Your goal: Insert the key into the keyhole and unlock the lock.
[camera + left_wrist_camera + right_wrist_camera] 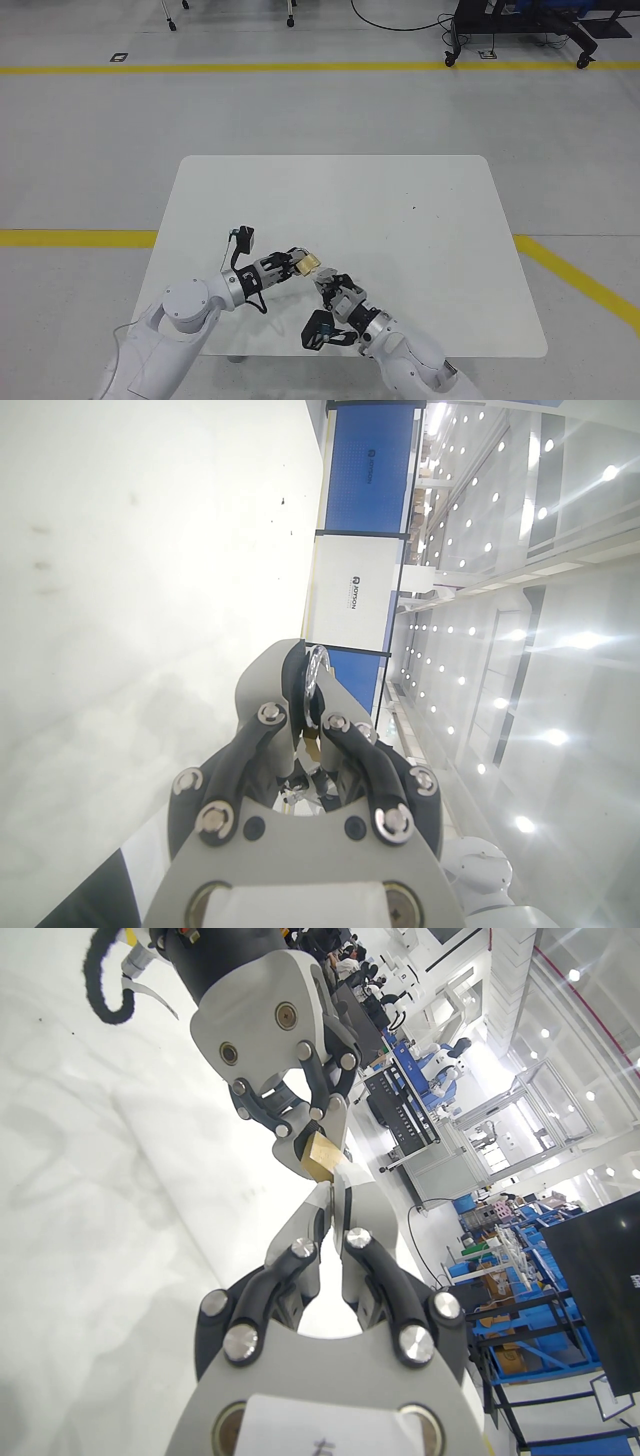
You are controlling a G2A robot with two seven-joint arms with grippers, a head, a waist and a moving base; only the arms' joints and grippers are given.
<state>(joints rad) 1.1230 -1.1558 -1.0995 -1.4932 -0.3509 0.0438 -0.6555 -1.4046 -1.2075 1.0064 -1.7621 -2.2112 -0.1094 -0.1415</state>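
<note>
Above the white table (400,200), left fingers (336,1120) clamp a blocky brass lock (321,1157), right fingers (372,1213) pinch a flat steel key (332,1198).

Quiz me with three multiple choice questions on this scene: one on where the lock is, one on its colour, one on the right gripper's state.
1. Where is the lock?
A. in the left gripper, above the table
B. flat on the table
C. on a shelf

2. What colour is its body?
A. red
B. brass yellow
C. black

3. The right gripper has its jaws:
A. wide open
B. shut on the lock
C. shut on the key

Answers: A, the left jaws clamp it clear of the table; B, it shines brass; C, the key's thin blade sits between the closed jaws.
</note>
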